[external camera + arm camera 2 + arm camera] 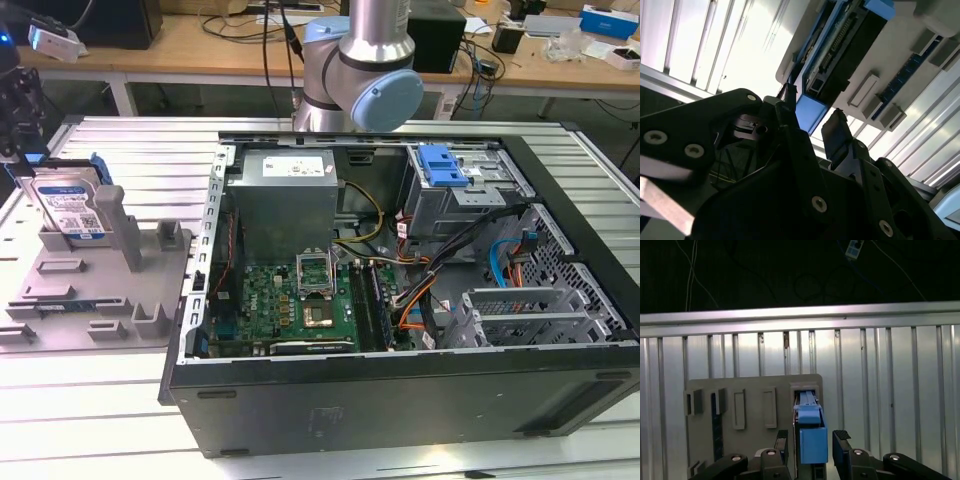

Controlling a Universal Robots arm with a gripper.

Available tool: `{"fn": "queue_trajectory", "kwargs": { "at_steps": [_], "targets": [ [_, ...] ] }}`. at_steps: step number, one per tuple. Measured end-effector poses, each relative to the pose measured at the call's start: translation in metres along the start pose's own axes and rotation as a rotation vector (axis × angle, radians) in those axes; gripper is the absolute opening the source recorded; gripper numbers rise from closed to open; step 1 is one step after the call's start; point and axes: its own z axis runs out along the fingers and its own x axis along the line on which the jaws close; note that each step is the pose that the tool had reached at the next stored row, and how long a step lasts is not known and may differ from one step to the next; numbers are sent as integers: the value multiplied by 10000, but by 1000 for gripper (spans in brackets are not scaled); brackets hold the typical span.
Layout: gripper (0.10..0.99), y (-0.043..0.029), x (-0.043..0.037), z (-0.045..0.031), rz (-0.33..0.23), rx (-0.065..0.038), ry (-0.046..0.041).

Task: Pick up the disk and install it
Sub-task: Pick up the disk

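The disk [72, 208] stands on edge in the gray holder [95, 295] with its blue frame up, presumably for pinching, and the gripper [811, 436] straddles that top edge, jaws apart (not yet clamped).

Worktop: ribbed silver metal table [100, 420], slats catching bright glare in the second wrist view.
Back: wooden bench [200, 45] on white legs, cluttered with cables.
Floor: dark floor [765, 270] beyond the table's edge.
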Motion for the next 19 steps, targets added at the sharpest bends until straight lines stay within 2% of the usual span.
{"fn": "queue_trajectory", "kwargs": {
  "at_steps": [19],
  "targets": [
    [482,0,-14,73,-225,2,6]
  ]
}}
